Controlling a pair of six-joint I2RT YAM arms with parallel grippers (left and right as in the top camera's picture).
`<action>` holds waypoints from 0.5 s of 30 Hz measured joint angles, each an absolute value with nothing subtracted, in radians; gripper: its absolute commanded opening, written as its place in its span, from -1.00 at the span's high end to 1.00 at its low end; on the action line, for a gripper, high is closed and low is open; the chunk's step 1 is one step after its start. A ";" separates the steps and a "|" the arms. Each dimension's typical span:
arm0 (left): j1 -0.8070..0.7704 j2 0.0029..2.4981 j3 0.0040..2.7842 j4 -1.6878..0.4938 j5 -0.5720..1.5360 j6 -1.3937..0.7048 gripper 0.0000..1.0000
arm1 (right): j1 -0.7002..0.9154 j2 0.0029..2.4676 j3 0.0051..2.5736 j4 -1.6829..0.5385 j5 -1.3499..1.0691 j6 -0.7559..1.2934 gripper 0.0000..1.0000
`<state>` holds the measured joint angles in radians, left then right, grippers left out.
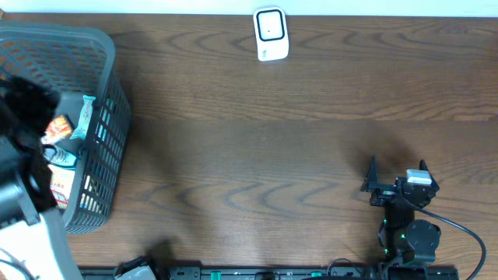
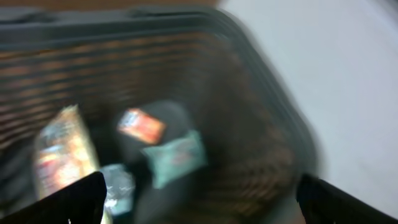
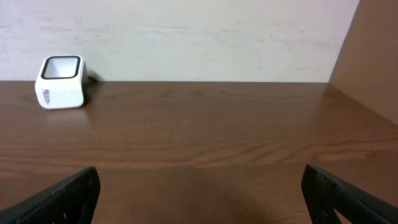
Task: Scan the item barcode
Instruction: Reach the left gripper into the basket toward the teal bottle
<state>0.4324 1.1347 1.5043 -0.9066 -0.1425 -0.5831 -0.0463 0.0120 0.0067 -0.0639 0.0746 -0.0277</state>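
Overhead | grey basket [image 1: 109, 136] holds several packets [image 1: 81, 118] (blurred at wrist) | left jaws, right jaws: spread wide, empty

Table [image 1: 272, 140]: dark brown wood-grain top, spanning the full overhead view. Basket [image 1: 109, 132]: grey plastic lattice, rounded rim, standing at the table's left end. Wall [image 3: 186, 37]: pale and faintly mottled, behind the table's far edge. Panel [image 3: 370, 56]: plain brown, upright at far right.

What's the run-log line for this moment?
left gripper open, above basket | right gripper open, empty | snacks in basket | scanner untouched
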 measured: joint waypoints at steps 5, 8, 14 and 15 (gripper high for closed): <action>0.526 1.236 1.504 -0.986 -0.184 -0.641 -0.96 | -0.046 0.012 0.007 -0.064 0.075 -0.028 -0.99; 0.566 1.292 1.504 -1.052 -0.178 -0.666 -0.96 | -0.046 0.012 0.007 -0.064 0.075 -0.028 -0.99; 0.595 1.385 1.504 -1.145 -0.163 -0.700 -0.96 | -0.046 0.012 0.007 -0.064 0.075 -0.028 -0.99; 0.595 1.401 1.504 -1.155 -0.162 -0.701 -0.95 | -0.046 0.012 0.007 -0.064 0.075 -0.028 -0.99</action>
